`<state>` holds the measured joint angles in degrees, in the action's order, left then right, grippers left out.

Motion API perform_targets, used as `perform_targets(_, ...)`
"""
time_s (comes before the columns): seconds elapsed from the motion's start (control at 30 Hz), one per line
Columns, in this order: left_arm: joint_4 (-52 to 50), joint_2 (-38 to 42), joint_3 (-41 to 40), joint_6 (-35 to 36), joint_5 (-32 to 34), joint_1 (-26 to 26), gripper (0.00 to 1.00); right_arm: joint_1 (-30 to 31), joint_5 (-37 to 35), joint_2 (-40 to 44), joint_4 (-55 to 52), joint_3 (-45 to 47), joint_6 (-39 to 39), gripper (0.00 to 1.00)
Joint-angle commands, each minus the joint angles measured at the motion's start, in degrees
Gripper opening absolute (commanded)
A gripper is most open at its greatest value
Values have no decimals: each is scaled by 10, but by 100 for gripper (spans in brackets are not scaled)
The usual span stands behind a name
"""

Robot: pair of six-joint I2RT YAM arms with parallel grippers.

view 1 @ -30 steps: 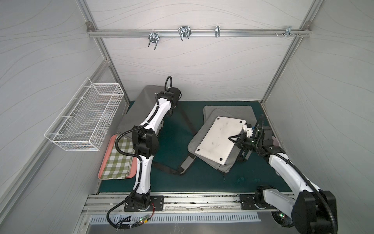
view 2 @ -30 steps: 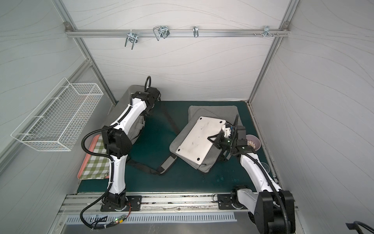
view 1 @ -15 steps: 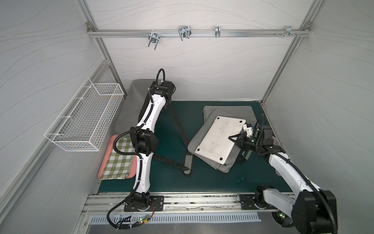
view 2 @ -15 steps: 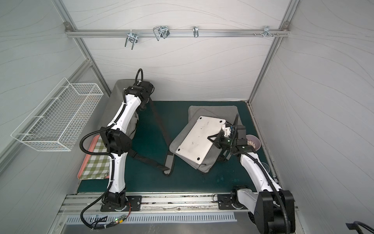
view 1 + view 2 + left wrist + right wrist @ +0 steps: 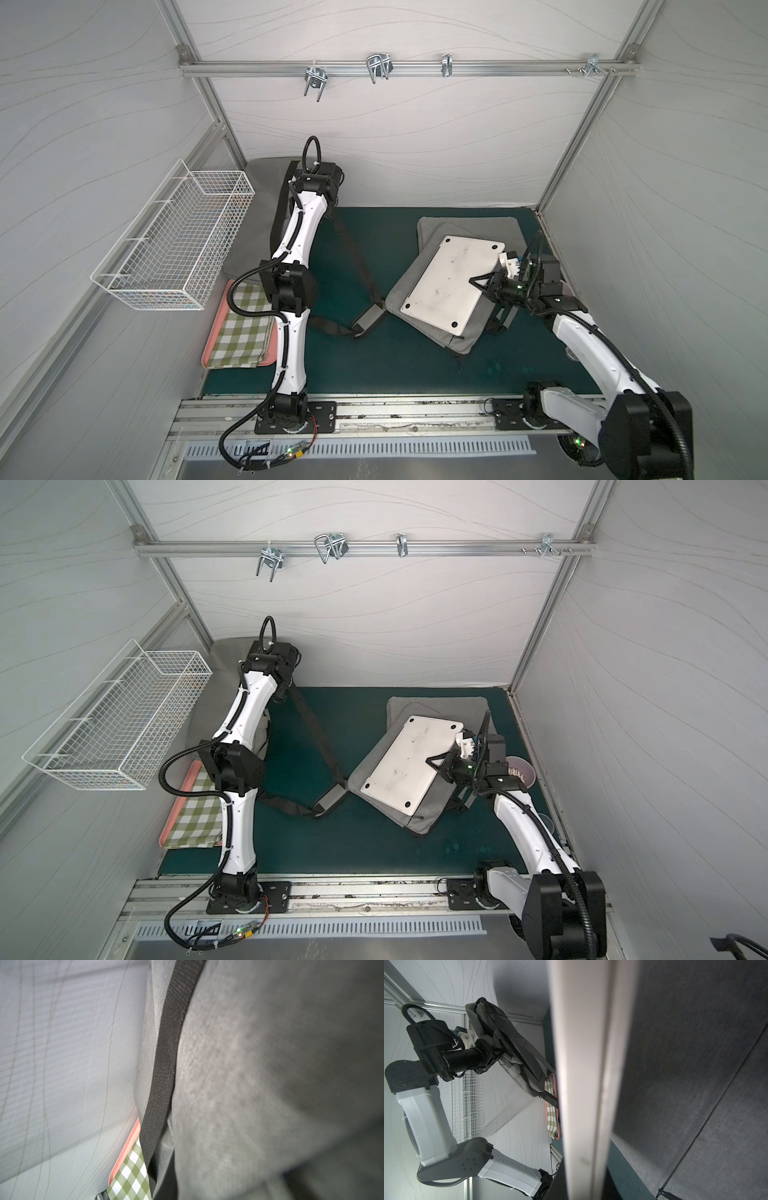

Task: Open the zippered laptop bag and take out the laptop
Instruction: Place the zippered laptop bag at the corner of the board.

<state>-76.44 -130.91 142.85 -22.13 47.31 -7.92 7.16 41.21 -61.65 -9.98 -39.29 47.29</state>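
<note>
Nearest, on the green mat (image 5: 374,365), the right gripper (image 5: 482,284) is clamped on the edge of the silver laptop (image 5: 449,278). The laptop lies out of its bag (underside up, rubber feet showing) atop a grey sleeve (image 5: 469,336). A black shoulder strap (image 5: 353,257) trails across the mat up to the laptop bag (image 5: 249,241), held up by the far left wall, the left gripper (image 5: 494,1053) pinched tight on its fabric.

Silver laptop (image 5: 451,282) underside-up on gray cases (image 5: 469,338), strapped gray bag (image 5: 247,245) upright back-left
</note>
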Motion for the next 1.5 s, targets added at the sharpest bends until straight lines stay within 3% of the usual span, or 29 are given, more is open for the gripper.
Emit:
perform_targets(0.0, 34, -20, 22, 2, 42, 8, 0, 6, 41, 6, 54, -38, -11, 0)
perform_targets(0.07, 52, -32, 8, 25, 27, 9, 0, 9, 40, 6, 48, -41, -14, 0)
perform_targets(0.2, 64, -53, -19, 48, -67, -1, 0, 10, 38, 9, 42, -38, -18, 0)
perform_targets(0.57, 66, -132, -22, 49, -110, -17, 1, 15, 27, 20, 26, -29, -24, 0)
perform_targets(0.63, 70, -145, -16, 50, -123, -16, 7, 16, 27, 22, 22, -29, -26, 0)
perform_targets(0.83, 74, -143, -21, 61, -198, -15, 48, 15, 25, 23, 27, -28, -25, 0)
perform_targets(0.9, 74, -126, -29, 61, -231, -15, 64, 16, 29, 17, 35, -31, -25, 0)
perform_targets(0.97, 77, -99, -48, 61, -266, -16, 73, 17, 32, 12, 38, -36, -27, 0)
perform_targets(1.23, 103, 69, -232, 79, -342, -34, 83, 19, 64, 6, 42, -49, -39, 0)
perform_targets(1.47, 176, 257, -517, 109, -446, -94, 84, 19, 76, 13, 38, -50, -47, 0)
